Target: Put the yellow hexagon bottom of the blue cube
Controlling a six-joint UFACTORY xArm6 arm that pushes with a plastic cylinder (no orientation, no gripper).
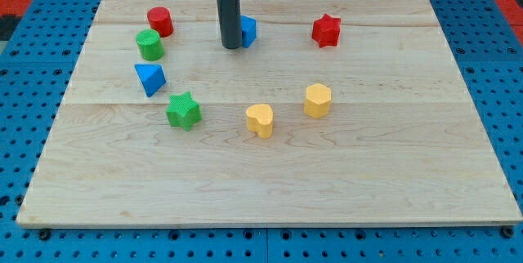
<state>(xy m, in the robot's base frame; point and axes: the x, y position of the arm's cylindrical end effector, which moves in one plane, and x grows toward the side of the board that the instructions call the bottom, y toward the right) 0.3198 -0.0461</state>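
The yellow hexagon (pixel 318 100) stands right of the board's middle. The blue cube (pixel 248 31) sits near the view's top, partly hidden behind the dark rod. My tip (pixel 231 46) rests on the board just left of and touching or nearly touching the blue cube. The yellow hexagon lies well below and to the right of the cube and the tip.
A yellow heart (pixel 260 120) lies left of the hexagon. A green star (pixel 184 110), a blue triangle (pixel 150 78), a green cylinder (pixel 149 44) and a red cylinder (pixel 159 21) stand at the left. A red star (pixel 326 30) is at top right. All rest on the wooden board (pixel 392 165).
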